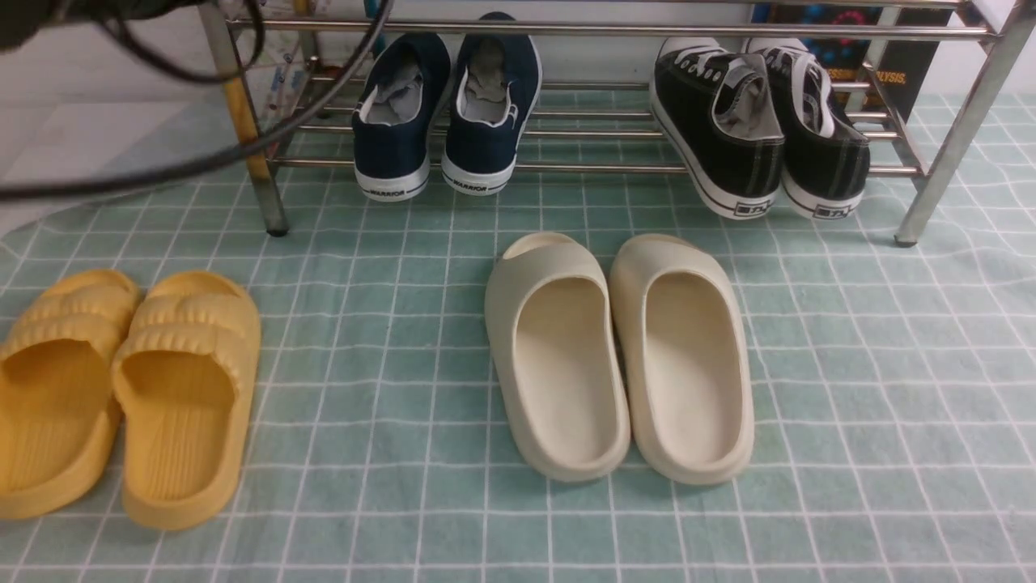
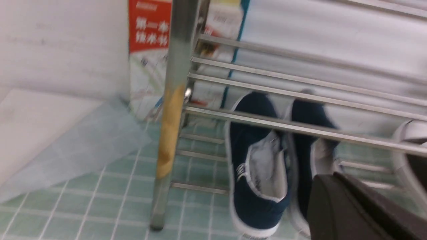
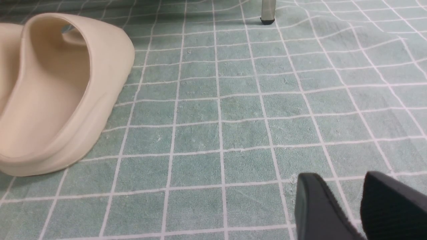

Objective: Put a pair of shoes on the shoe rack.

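The two navy slip-on shoes stand side by side on the lower rails of the chrome shoe rack, heels toward me, near its rust-yellowed leg. In the blurred left wrist view the shoes sit behind a rack rail. My left gripper is moving high over the cloth, seems shut, and holds nothing. My right gripper is open and empty, low over the green checked cloth. Neither gripper shows in the front view.
Black lace-up sneakers sit on the rack's right part. Cream slides lie on the cloth in the middle, one also in the right wrist view. Yellow slides lie at the left. Arm cables hang top left. A rack foot stands ahead.
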Available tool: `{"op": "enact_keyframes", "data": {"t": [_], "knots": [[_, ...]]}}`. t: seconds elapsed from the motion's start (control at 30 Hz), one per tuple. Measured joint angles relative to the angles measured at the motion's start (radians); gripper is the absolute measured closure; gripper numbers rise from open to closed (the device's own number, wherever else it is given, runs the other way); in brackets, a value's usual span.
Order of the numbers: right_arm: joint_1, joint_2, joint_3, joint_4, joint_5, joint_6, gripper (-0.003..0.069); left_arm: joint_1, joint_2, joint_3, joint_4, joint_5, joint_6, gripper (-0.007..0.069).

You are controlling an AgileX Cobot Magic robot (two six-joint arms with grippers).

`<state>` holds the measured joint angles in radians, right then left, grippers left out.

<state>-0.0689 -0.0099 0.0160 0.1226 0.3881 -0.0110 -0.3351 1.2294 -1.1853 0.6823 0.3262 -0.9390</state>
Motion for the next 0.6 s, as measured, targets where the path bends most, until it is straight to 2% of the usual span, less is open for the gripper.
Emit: {"op": "enact_keyframes", "data": {"t": [0.1,0.13,0.27,0.37,0.6], "knots": [[0.0,0.0,0.0,0.0,0.0,0.0,0.042,0.0,-0.1,0.124,0.117,-0.116,-0.094,0.0638],[0.0,0.0,0.0,0.0,0.0,0.0,0.042,0.0,-0.183,0.211,0.21,-0.18,-0.165,0.0638],[0.0,0.0,0.0,0.0,0.0,0.0,0.042,0.0,-0.358,0.361,0.355,-0.219,-0.237,0.0638],[0.0,0.0,0.0,0.0,0.0,0.0,0.042,0.0,-0.499,0.455,0.39,-0.208,-0.26,0.0638],[0.0,0.0,0.0,0.0,0.0,0.0,0.042,0.0,-0.834,0.653,0.384,-0.144,-0.265,0.0638]]}}
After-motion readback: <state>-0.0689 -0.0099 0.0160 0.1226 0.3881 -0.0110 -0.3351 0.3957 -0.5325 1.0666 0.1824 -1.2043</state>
